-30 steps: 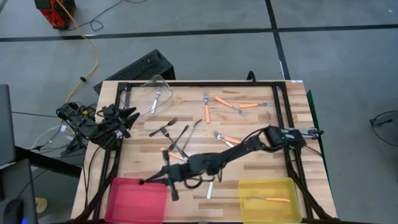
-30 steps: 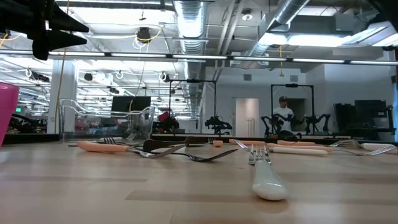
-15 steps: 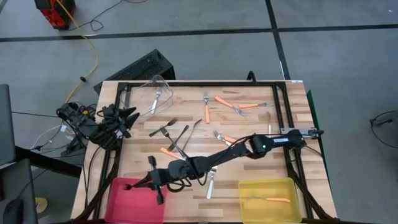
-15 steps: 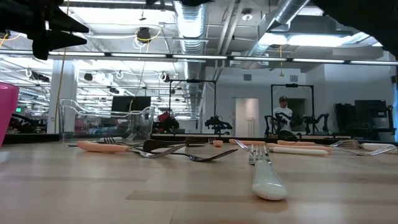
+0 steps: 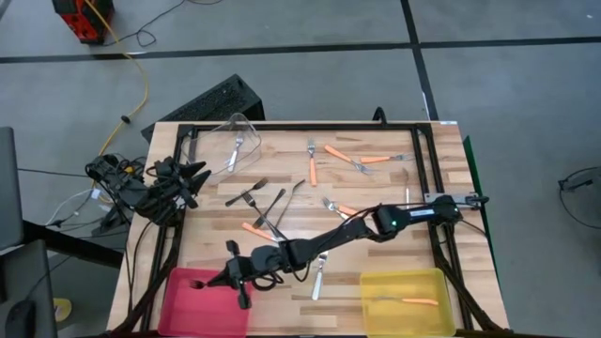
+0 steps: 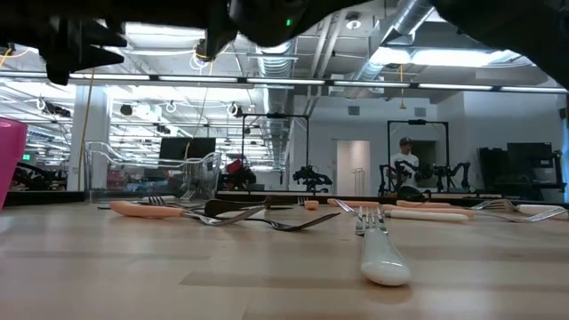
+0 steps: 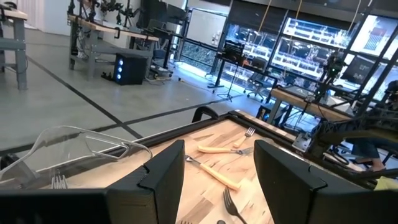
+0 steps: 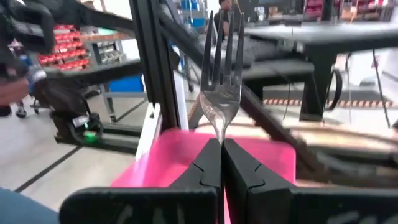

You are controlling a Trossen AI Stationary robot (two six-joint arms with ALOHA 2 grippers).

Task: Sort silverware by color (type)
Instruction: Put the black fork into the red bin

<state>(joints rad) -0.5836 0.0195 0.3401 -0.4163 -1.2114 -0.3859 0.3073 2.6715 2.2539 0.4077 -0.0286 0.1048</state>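
Right gripper [image 5: 218, 278] moved from table centre to above pink bin [image 5: 183, 302], fingers clamped on silver fork [image 8: 221, 74], left gripper [image 7: 214, 186] spread wide at table edge, holding nothing

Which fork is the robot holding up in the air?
The silver fork pinched in the right gripper over the pink bin. All other forks lie on the table or inside bins.
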